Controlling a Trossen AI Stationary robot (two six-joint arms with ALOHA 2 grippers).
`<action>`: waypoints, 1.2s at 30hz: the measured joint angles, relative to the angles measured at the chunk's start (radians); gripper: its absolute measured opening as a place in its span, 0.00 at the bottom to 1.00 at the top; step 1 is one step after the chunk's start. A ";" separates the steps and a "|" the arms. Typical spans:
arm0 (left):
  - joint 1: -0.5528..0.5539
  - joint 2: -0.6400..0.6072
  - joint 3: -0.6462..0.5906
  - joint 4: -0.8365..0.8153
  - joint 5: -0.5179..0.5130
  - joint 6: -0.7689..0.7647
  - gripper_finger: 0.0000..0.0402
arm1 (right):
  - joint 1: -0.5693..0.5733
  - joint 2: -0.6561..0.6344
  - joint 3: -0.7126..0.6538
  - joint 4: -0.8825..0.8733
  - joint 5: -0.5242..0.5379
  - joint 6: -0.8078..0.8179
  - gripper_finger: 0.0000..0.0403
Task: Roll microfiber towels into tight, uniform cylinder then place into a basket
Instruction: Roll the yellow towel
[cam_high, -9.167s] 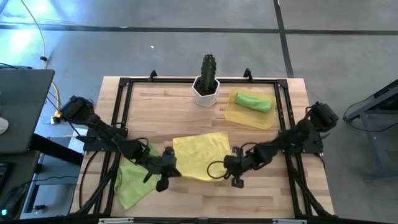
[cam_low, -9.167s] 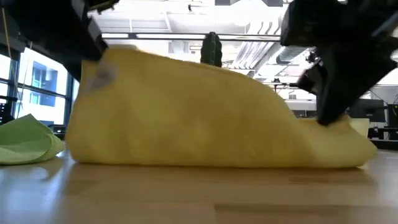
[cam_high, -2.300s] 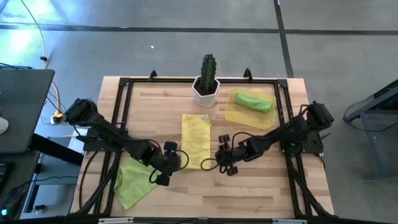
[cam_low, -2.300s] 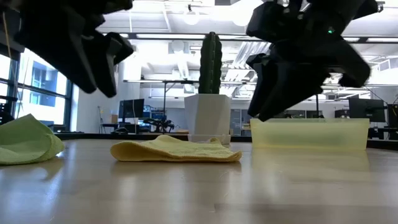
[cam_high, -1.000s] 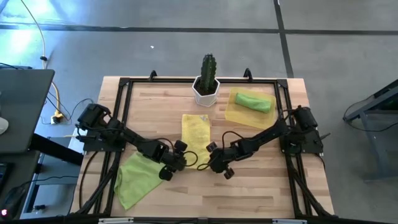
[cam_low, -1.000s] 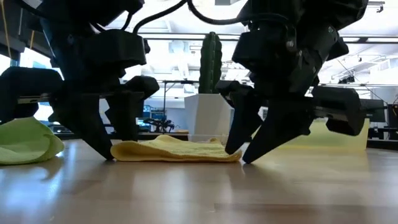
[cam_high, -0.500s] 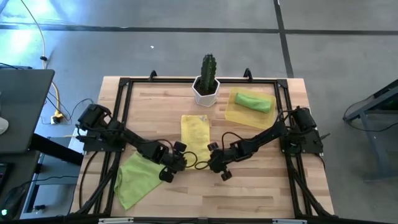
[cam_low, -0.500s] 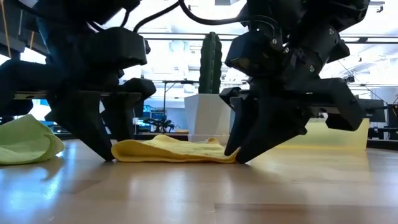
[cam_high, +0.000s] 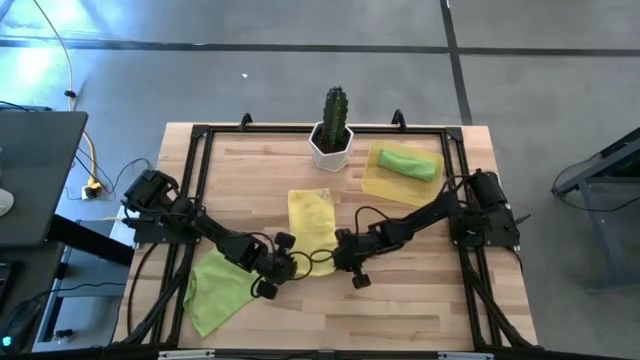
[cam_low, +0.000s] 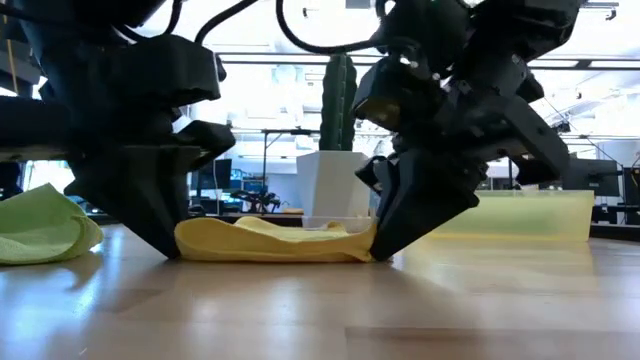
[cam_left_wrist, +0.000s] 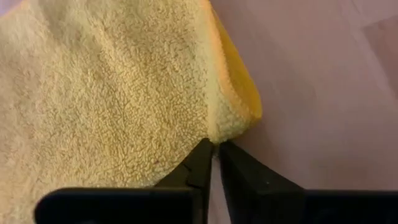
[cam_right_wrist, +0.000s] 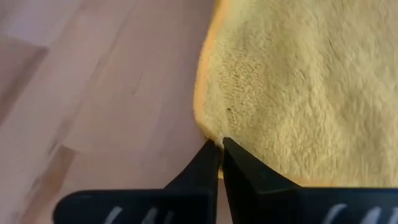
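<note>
High view shows us the folded yellow towel mid-counter, our left hand closing and right hand pinched tight, each on a near corner; a rolled green towel lies in the basket

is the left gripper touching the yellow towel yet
Touching. The left wrist view shows the left gripper with its fingers closing on the near edge of the yellow towel.
</note>
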 joint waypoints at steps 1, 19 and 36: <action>0.000 -0.001 0.000 0.000 0.016 -0.013 0.04 | -0.006 0.000 0.000 0.005 -0.013 0.023 0.01; 0.013 -0.004 0.000 0.071 0.170 -0.483 0.00 | -0.072 0.003 -0.003 0.079 -0.228 0.442 0.00; 0.013 -0.087 0.000 -0.081 0.057 -0.920 0.00 | -0.086 0.000 -0.002 0.083 -0.049 0.548 0.00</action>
